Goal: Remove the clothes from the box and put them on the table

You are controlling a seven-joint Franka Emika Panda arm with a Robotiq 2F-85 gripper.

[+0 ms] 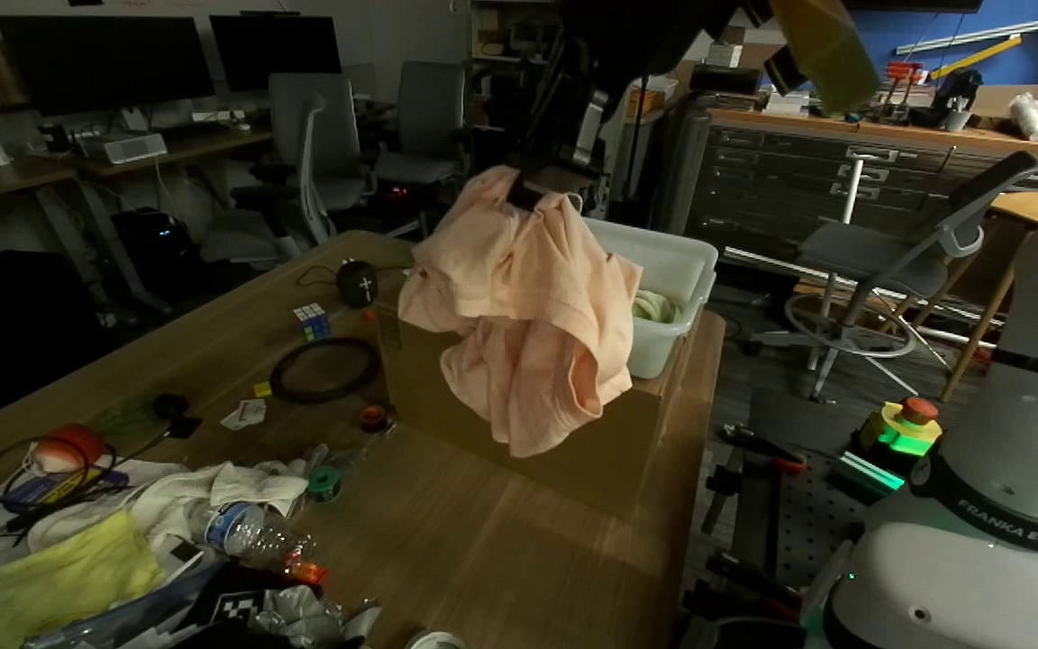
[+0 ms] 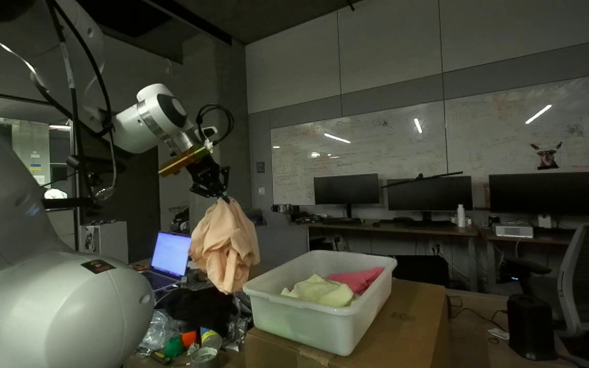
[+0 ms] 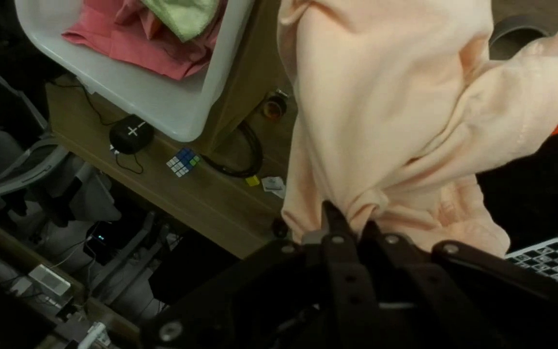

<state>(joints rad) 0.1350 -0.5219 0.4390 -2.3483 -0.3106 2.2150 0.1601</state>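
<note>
A: Gripper [image 3: 350, 219] state?
B: Clamped on the peach cloth [image 1: 528, 306]. Wrist view shows it pinching a fold.
A: Where's the cloth?
B: Outside the white bin [image 2: 299, 319], beside it, hanging in mid-air. Loose folds in both exterior views. Its lower end is above the table [image 1: 501, 541].
A: What's in the bin?
B: Pale green cloth [image 2: 320, 291] and pink cloth [image 2: 358, 279]. Green lies partly over pink, per wrist view.
A: Bin sits on what?
B: Cardboard box [image 2: 402, 327], and that stands on the table.
A: Anything else on the table?
B: Rubik's cube [image 1: 312, 320] near the box. Plastic bottle [image 1: 253, 536] on its side, green tape roll [image 1: 323, 484] near it. Open laptop [image 2: 172, 253], screen lit, in an exterior view; can't tell what it rests on.
</note>
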